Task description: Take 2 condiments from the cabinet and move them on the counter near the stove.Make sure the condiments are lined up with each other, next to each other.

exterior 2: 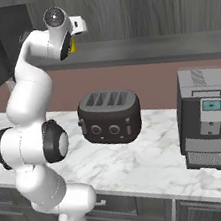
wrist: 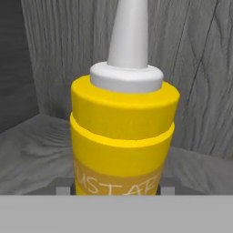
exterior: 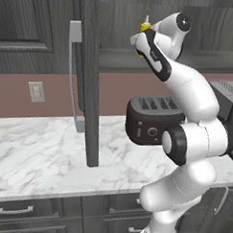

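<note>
Kitchen wall run, simulated: white marble bench [exterior: 45, 149] below, dark grey wall cabinet [exterior: 142, 14] above with its door [exterior: 89, 79] swung out toward the camera, long silver bar handle [exterior: 72, 73] on the door edge.

Left to right in the left base view: wall outlet [exterior: 36, 91] at about 9 o'clock from the door; then the open door; then the black toaster [exterior: 149, 121] on the bench; then the arm reaching up into the cabinet. Yellow squeeze bottle [exterior: 144, 28] stands on the cabinet shelf [exterior: 121, 58], just past the wrist, nozzle at 12 o'clock.

Right base view, same order: arm at left, a sliver of yellow beside the hand; toaster centre; coffee machine [exterior 2: 205, 118] at right on the bench.

Hand view: bottle dead ahead, upright, white pointed nozzle [wrist: 129, 32] up at 12 o'clock. Its body crosses the bottom centre of the view, where the two fingertips [wrist: 63, 189] show as small grey stubs at 7 and 5 o'clock, hard against either side of it.

End effector [wrist: 116, 190]: jaws straddle the bottle low on its body. Looks clamped on it; contact itself is hidden behind the bottle, so this is a judgement.

Key relation: bottle's long axis is vertical and lies between the fingers. Next move should be a slight lift, then a straight pull back out, keeping the nozzle clear of the cabinet top.

Pepper mill: not located.
</note>
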